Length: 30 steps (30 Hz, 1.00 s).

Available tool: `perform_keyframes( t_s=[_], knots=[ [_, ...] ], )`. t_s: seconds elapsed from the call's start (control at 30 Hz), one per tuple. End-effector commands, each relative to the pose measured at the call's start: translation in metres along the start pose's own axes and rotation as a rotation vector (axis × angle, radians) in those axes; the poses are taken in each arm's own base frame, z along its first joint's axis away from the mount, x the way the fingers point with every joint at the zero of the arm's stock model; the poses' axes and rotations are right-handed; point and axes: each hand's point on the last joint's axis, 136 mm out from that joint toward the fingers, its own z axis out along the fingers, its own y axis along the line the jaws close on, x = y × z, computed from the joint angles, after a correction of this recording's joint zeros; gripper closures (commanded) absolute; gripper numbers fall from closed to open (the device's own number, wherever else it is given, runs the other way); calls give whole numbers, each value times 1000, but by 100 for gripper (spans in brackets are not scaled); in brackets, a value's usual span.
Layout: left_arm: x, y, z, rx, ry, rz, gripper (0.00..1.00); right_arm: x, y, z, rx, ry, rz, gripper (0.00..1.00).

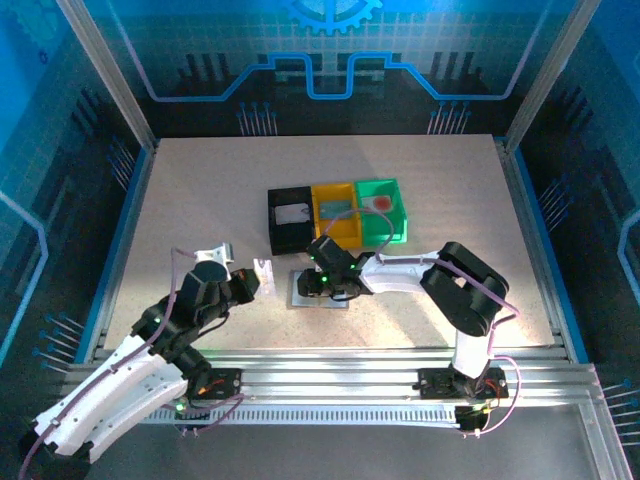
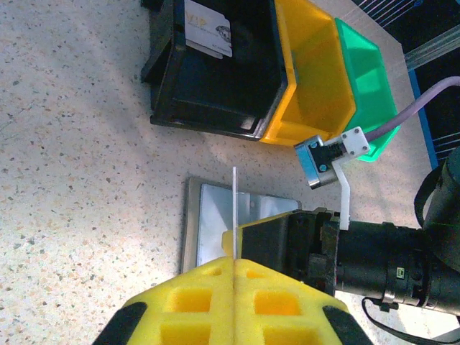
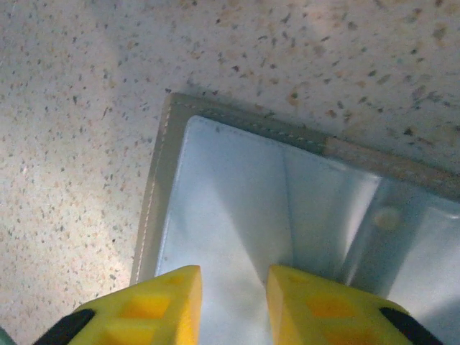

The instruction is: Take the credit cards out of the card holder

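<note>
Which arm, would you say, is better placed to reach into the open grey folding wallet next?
Right: the right gripper hangs over the grey wallet, jaws apart; the left gripper is shut on a thin pale card.

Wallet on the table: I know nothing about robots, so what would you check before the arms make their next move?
1. Wallet lies open and flat on the table: ok.
2. Left gripper shut on a card, seen edge-on: ok.
3. Right gripper over the wallet's pale pocket, jaws apart: ok.
4. Another card to take out of the wallet: cannot tell.
5. Black bin has room beside the VIP card: ok.
</note>
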Motion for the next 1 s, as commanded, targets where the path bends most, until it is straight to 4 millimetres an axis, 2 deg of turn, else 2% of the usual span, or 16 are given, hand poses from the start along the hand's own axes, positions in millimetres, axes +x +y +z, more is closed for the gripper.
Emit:
perform_keyframes(
  t_s=[0.0,0.17,0.47,0.57,0.7,0.83,0.9,0.97],
  knots=[
    [4,-2,5,22,15,-23,100,11,10,-12,-61,64,-47,64],
    [5,-4,6,34,19,-29,100,4,22,-25,-136,39,-68,61],
    [3,-4,5,36,15,-31,100,16,23,-2,-111,90,-17,64],
    [4,-3,5,36,14,-30,100,21,18,6,-60,96,0,65],
    [4,-2,4,35,12,-33,100,28,-4,13,33,91,38,68],
    [6,0,5,36,15,-37,100,24,-19,5,88,49,61,69],
    [8,0,5,38,19,-39,100,16,-14,-3,56,26,60,68],
    [8,0,6,43,19,-42,100,8,3,-11,-34,5,28,65]
  ],
)
